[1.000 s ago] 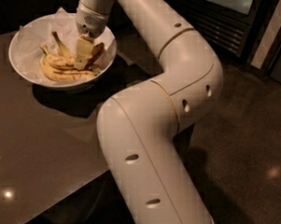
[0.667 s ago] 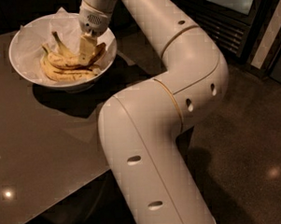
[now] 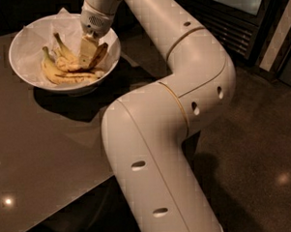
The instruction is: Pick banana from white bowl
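Observation:
The white bowl [image 3: 20, 48], lined with crumpled white paper, stands at the far left of the dark table. My gripper [image 3: 88, 56] reaches down into the bowl's right half. It is shut on the banana [image 3: 100, 52], a brown-speckled one with a dark end. The banana stands tilted upward along the right side of the fingers, its lower end hidden behind them. Paler yellow bananas [image 3: 56, 73] with dark streaks lie in the bowl, left of and below the gripper.
The dark brown table [image 3: 45, 141] runs to its front edge at lower left. My white arm [image 3: 160, 117] arches over the table's right corner. A dark cabinet with glass [image 3: 238, 17] stands at the back right, above a speckled floor.
The gripper has shifted slightly sideways inside the bowl, and the brown-ended banana has tipped up more steeply with it. The yellow banana just left of the gripper has shifted right; the lowest one has stayed in place.

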Controlling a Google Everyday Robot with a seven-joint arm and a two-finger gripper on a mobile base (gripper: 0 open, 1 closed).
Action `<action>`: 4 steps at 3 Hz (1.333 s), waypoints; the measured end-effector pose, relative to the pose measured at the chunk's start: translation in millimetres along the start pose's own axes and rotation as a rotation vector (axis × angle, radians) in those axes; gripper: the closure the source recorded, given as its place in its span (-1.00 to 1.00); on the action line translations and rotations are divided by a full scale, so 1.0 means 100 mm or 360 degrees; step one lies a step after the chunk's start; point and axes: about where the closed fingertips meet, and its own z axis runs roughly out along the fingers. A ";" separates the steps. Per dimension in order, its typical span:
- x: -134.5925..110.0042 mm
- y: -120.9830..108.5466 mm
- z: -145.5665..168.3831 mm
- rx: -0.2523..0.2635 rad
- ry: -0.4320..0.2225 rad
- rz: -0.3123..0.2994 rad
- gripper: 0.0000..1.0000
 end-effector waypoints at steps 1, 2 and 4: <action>-0.04 -0.04 0.02 0.0025 -0.0012 -0.0013 1.00; -0.04 -0.08 -0.16 0.0112 -0.0085 -0.0017 1.00; -0.03 0.03 -0.48 0.0247 -0.0201 -0.0034 1.00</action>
